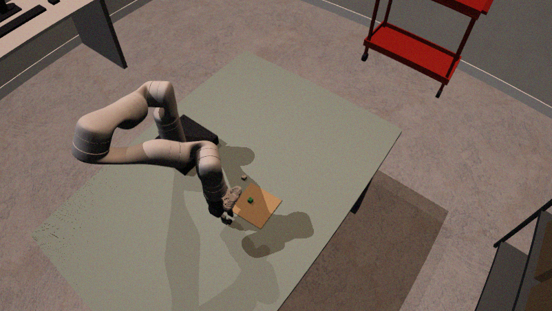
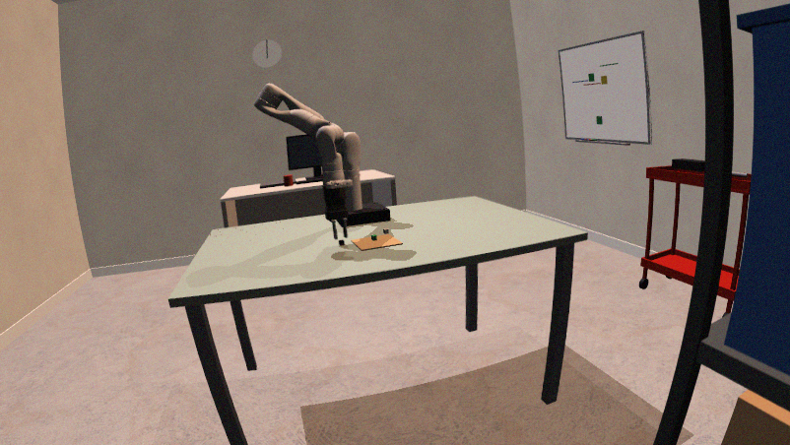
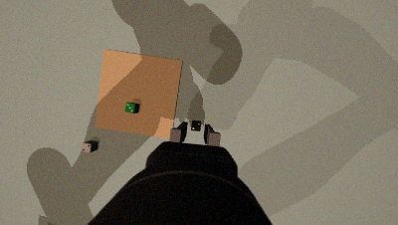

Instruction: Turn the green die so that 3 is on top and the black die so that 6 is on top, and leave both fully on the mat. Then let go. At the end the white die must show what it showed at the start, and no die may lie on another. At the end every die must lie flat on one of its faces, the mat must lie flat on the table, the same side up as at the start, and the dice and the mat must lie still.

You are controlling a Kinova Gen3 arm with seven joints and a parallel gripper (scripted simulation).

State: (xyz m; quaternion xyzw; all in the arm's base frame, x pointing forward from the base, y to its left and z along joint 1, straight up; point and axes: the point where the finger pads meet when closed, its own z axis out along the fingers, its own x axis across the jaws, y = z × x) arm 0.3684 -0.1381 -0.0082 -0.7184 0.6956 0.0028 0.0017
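The green die (image 1: 250,199) (image 2: 373,237) (image 3: 131,108) lies on the orange mat (image 1: 272,200) (image 2: 362,245) (image 3: 119,65), with white pips on its upper face too small to count surely. The black die (image 2: 341,242) (image 3: 196,125) lies on the table beside the mat; its top number cannot be read surely. The white die (image 1: 243,177) (image 2: 386,231) (image 3: 90,146) lies on the table off another side of the mat. My gripper (image 1: 228,217) (image 2: 340,237) (image 3: 195,129) is partly open and empty, pointing down, with its fingertips just above the black die, which shows between them in the wrist view.
The pale green table (image 1: 293,115) (image 2: 470,221) bears the arm's black base (image 1: 199,129) (image 2: 369,214) behind the mat. Shadows of the arm fall across the mat and table. A red cart (image 1: 413,49) (image 2: 689,271) stands on the floor away from the table.
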